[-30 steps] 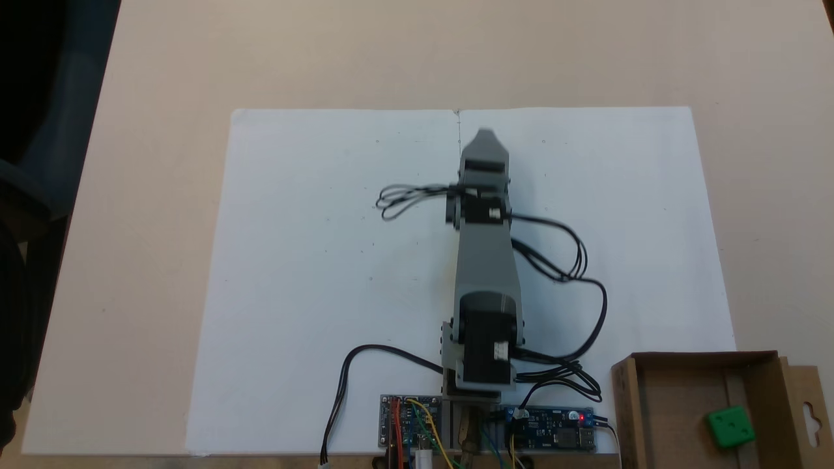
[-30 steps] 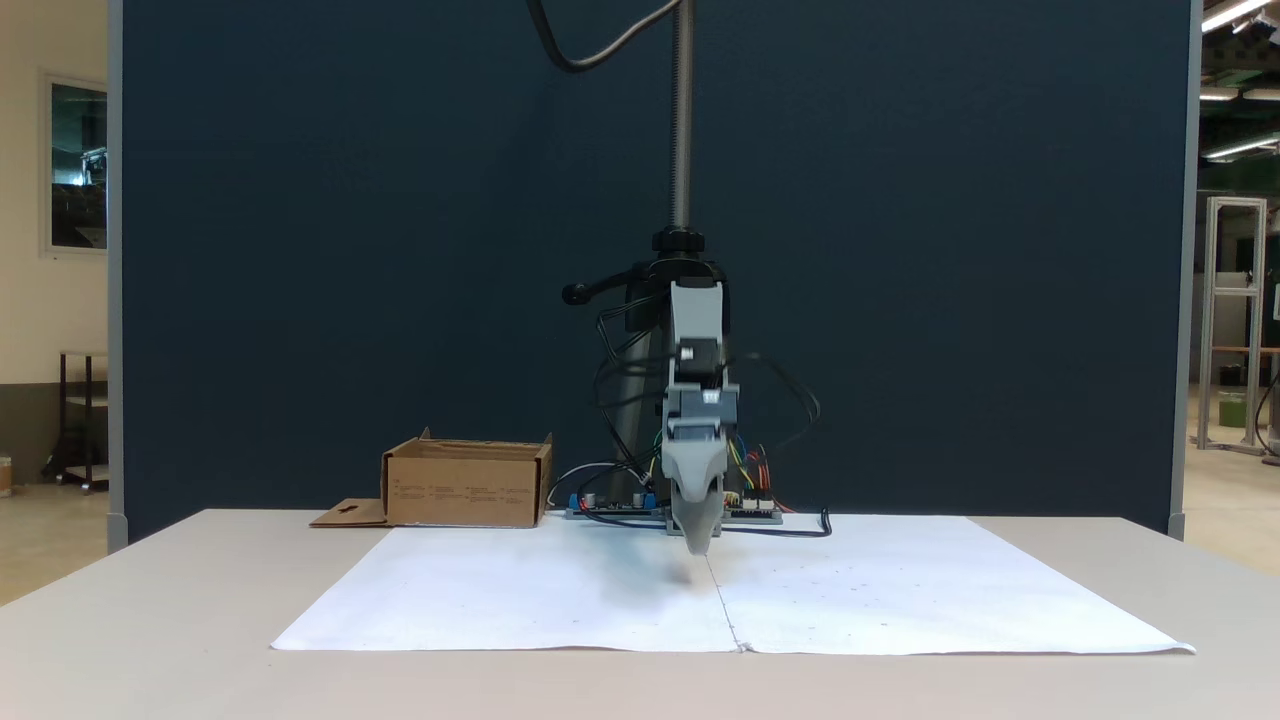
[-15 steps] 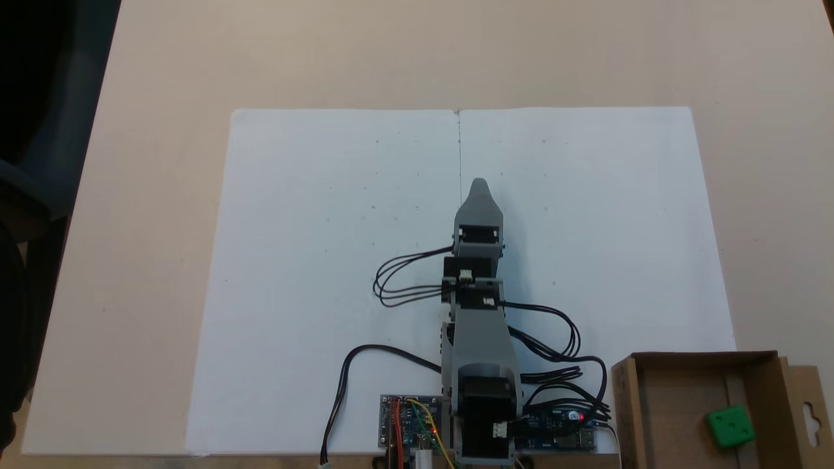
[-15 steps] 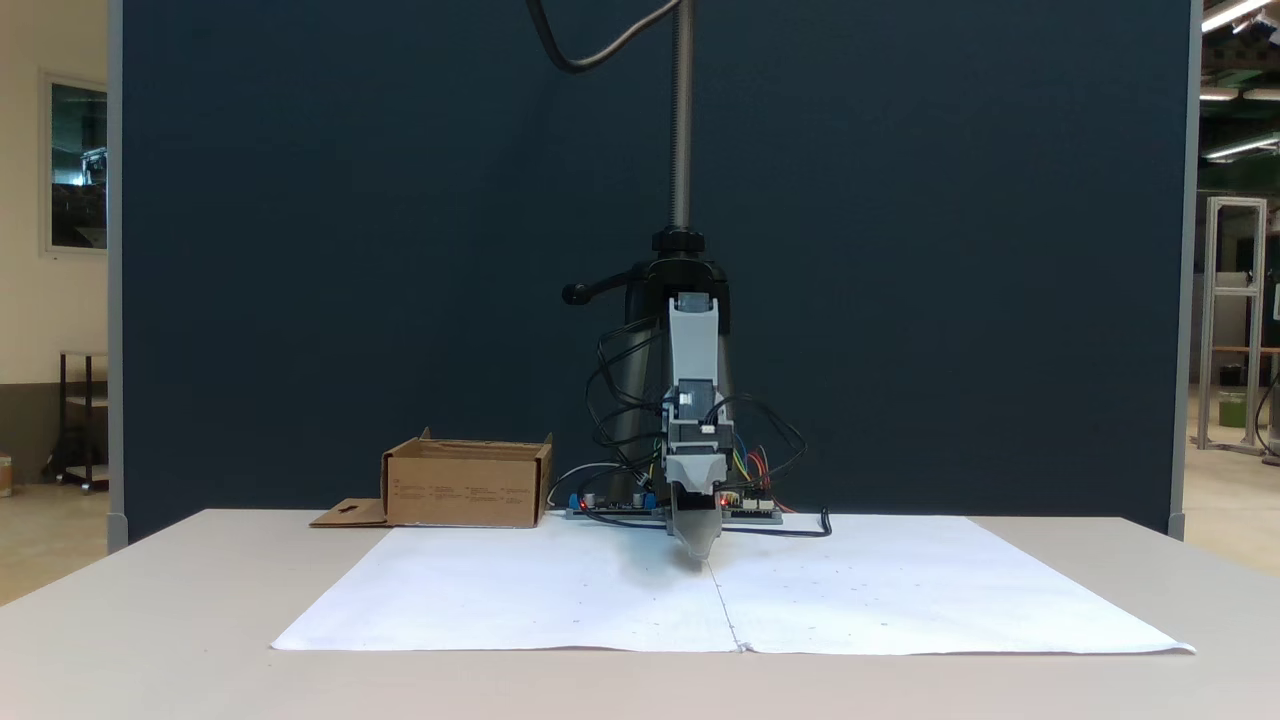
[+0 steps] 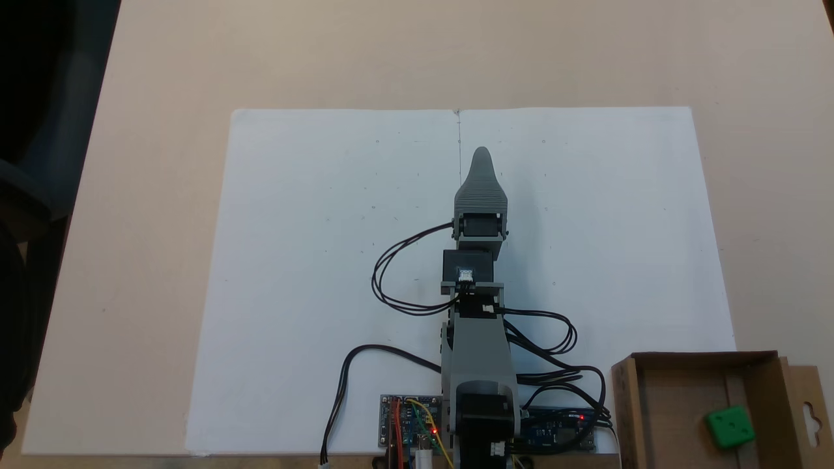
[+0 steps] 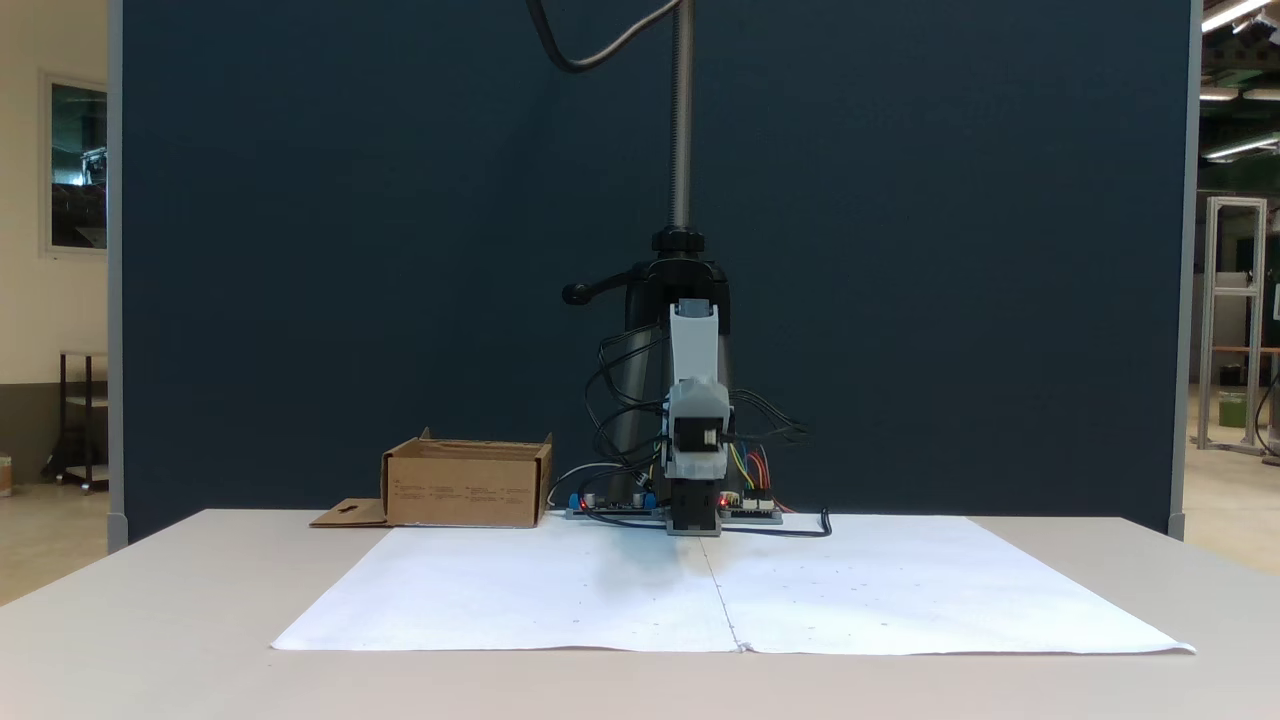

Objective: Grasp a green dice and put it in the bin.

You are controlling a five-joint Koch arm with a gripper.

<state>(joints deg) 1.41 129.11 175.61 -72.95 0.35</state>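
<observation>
The arm [image 5: 480, 339] looks like matt grey plastic, with fine ridged layer lines on its gripper [image 5: 481, 155], and glossy black blocks at the joints. Thin black cables [image 5: 397, 280] with a slight sheen loop off it. The bin [image 5: 677, 404] is plain brown cardboard, dull and a bit fibrous at its cut edges. The green dice [image 5: 730, 426] seems smooth plastic, softly shiny. Matt white paper [image 5: 313, 247] lies flat over a pale, smooth table [image 5: 163, 65]. A threaded metal pole [image 6: 682, 110] gleams against a dark blue, cloth-like panel [image 6: 350, 250].
</observation>
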